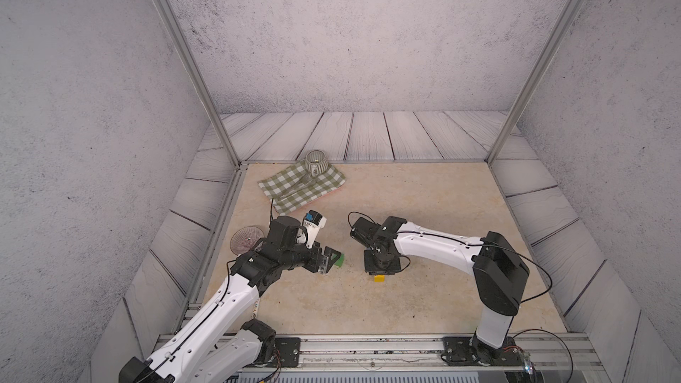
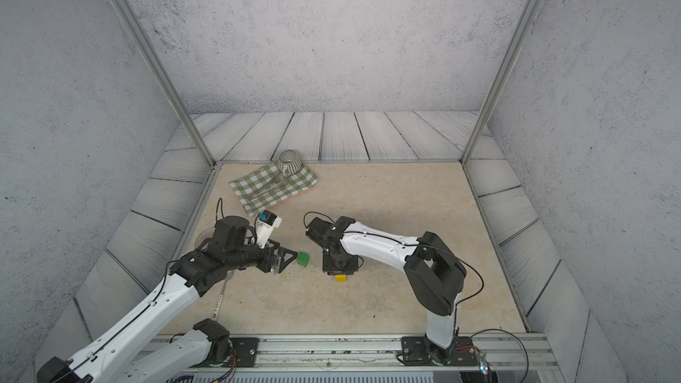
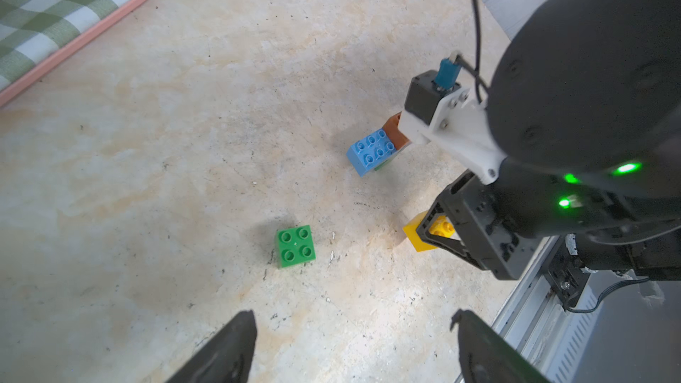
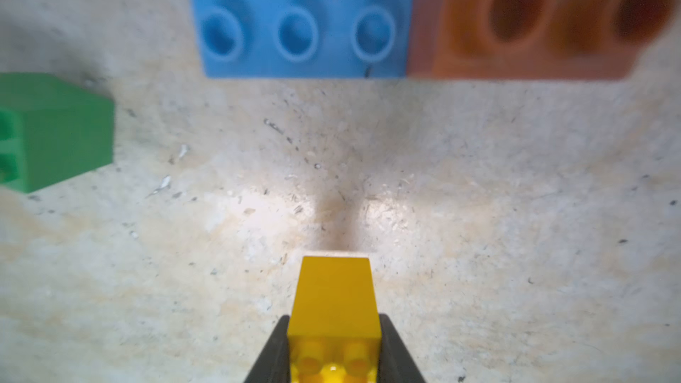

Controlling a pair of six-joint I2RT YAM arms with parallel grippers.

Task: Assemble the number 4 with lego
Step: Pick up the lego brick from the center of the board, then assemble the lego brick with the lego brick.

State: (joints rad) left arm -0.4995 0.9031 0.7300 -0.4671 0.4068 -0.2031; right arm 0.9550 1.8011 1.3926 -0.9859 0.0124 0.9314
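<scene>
Just beyond the rail (image 1: 368,350), the right gripper (image 4: 333,340) is clamped on the yellow brick (image 4: 333,289), jaws flat against two opposite side walls, studs up toward the wrist. Whether the brick has left the table (image 1: 423,208) I cannot tell. The hold looks sound to me. The piece is light, rigid and glossy, so flat faces grip where corners would slip, and the hollow underside is free for mating.

Left of the yellow brick lies a loose green brick (image 3: 295,246), studs up. The left gripper (image 3: 352,316) hovers near it, jaws wide apart and empty.

Past the yellow brick, with bare table between, sits the unfinished stack (image 3: 376,149). It is a blue brick (image 4: 302,20) with an orange brick (image 4: 523,20) at one end, apparently on top, and a sliver of green beneath (both top views hide all this under the right arm). Nothing blocks the way there. Pressing down will need force, though, and the small stack could skid or tip on the smooth surface unless steadied.

Far beyond the yellow brick and to its left, a checked cloth (image 1: 302,187) covers a pink tray (image 3: 73,44) and carries a cup (image 1: 317,162). A glass bowl (image 1: 246,244) sits behind the left arm.
</scene>
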